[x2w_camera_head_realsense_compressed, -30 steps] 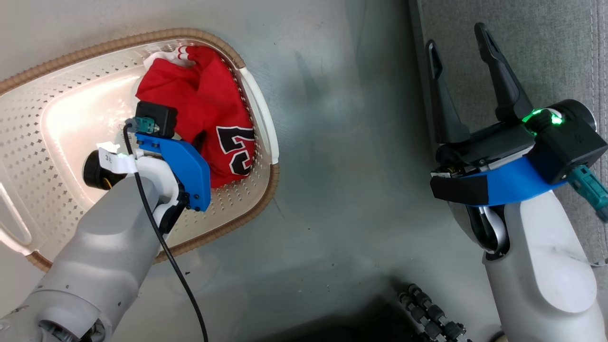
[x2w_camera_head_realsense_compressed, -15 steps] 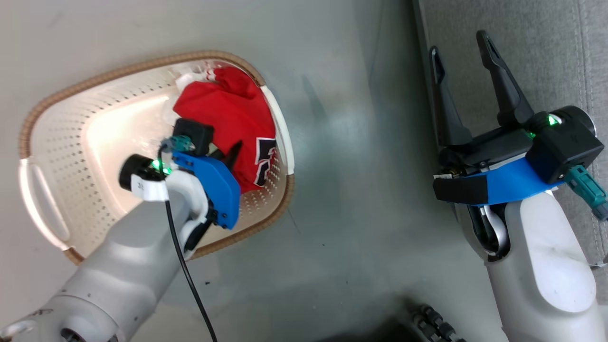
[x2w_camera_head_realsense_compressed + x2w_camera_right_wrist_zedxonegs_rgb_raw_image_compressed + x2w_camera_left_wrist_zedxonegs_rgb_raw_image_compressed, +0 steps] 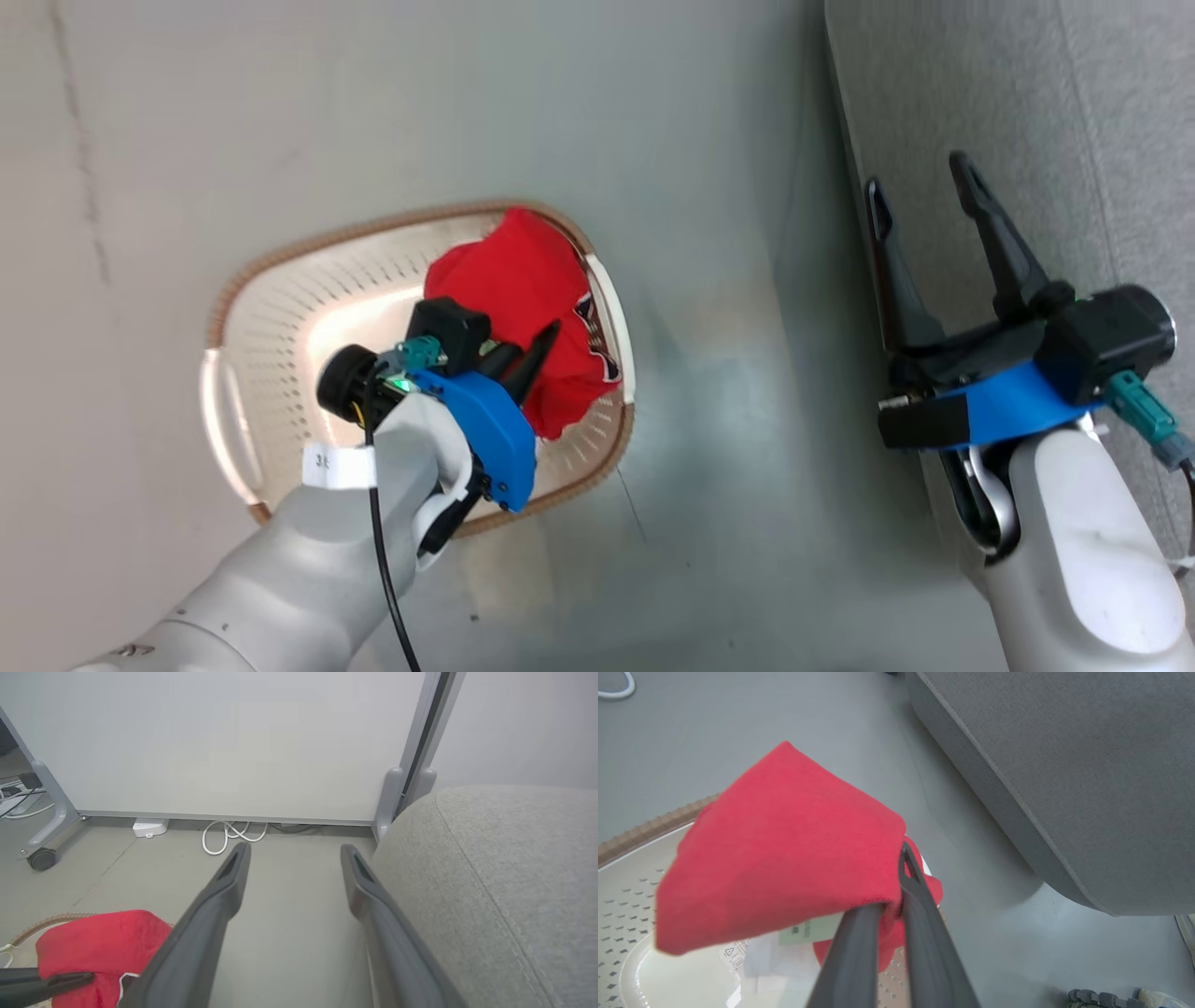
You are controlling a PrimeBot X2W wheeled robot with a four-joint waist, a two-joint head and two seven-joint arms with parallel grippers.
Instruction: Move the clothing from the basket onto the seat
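Left end effector (image 3: 534, 347): I am keeping its two dark fingers pinched nearly together on a fold of the clothing (image 3: 523, 271), which is bunching into a red peak around the fingertips. In the left wrist view, a pale printed label is lying on the basket floor beyond the fabric, just beside the fingers.

Right end effector (image 3: 918, 177): I am holding it spread wide with nothing between the fingers, poised at the edge of the seat (image 3: 1027, 112).

The clothing is hanging over the right-hand end of the basket (image 3: 308, 245), with a strip of black-and-white numeral showing at its lower edge. Whether the fabric is touching the basket floor, I cannot tell.

The basket is standing on the grey floor (image 3: 280, 112), apart from the seat, which is lying along the right of the head view.

Farther off, in the right wrist view, a white cable (image 3: 229, 835) is lying coiled at the foot of a pale panel (image 3: 233, 742).
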